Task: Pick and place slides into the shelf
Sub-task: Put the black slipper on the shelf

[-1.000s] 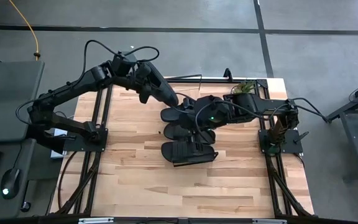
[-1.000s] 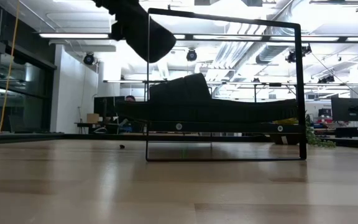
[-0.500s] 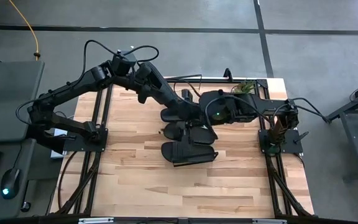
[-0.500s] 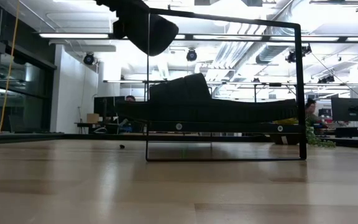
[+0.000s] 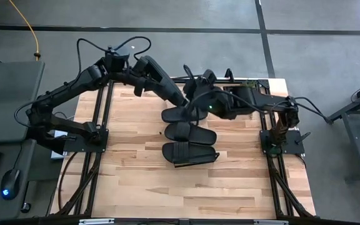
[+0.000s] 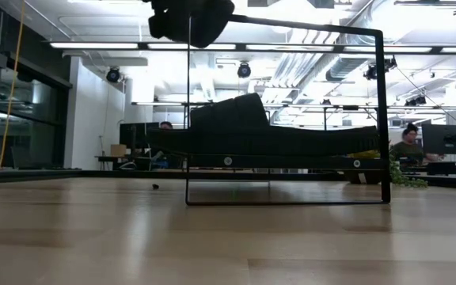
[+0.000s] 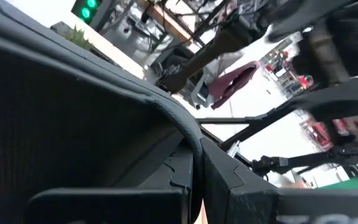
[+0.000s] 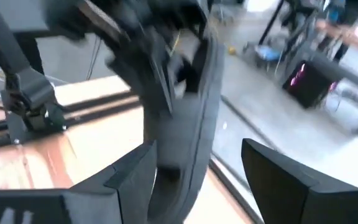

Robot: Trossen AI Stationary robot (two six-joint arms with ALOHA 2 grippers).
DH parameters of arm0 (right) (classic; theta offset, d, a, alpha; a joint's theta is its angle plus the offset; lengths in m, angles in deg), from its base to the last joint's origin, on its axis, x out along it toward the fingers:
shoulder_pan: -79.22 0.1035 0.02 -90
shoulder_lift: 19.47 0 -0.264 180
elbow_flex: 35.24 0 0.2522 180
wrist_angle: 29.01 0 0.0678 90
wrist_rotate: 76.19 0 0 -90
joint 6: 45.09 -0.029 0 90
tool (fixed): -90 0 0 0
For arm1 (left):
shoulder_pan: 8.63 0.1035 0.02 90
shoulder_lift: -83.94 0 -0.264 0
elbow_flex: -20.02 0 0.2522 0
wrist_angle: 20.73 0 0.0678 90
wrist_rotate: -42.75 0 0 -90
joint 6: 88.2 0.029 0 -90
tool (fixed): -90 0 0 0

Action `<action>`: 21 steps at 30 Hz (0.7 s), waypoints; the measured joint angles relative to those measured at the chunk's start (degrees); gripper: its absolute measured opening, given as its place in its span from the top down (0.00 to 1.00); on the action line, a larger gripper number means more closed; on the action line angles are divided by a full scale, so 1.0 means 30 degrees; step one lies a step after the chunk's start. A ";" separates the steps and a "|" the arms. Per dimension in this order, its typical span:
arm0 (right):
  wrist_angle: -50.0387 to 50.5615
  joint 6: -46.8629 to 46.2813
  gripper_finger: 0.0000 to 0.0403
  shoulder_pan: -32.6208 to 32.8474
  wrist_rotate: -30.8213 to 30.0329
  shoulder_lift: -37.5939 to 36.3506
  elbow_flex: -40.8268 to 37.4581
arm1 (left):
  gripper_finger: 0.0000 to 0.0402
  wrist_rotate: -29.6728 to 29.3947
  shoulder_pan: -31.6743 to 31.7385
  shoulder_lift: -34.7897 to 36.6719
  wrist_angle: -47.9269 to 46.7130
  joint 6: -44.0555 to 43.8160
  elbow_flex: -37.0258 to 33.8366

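Three black slides lie in a row mid-table, seen side-on on the shelf, a plank in a black wire frame, in the low view. A further slide hangs in the air above the shelf's far end, and its dark shape shows at the top of the low view. My left gripper is shut on it. My right gripper is open and faces it from the right. Its fingers stand on either side of the slide's thin edge. Whether one finger touches the slide, I cannot tell. My left gripper pinches the slide's upper part between its shut fingers, coming from the table's left and slanting a little downward. The slide fills the left wrist view, so the exact part is hidden. The slide hangs on edge below the fingers, lifted clear.
A small green plant stands at the table's far right corner. Bare tabletop stretches toward the near edge. Both arm bases sit on black frames at the table's sides. A person sits in the room beyond.
My left gripper has risen a little and tipped, carrying the held slide higher above the shelf frame. My right gripper has swung toward the table's far edge and turned about, so that it now faces the held slide. The slides on the shelf have stayed put.
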 joint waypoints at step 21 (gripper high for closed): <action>0.1136 -0.1824 0.31 -0.1968 0.3814 0.1491 0.0022 | 0.99 0.0989 0.0717 0.0388 0.1315 -0.0328 0.0000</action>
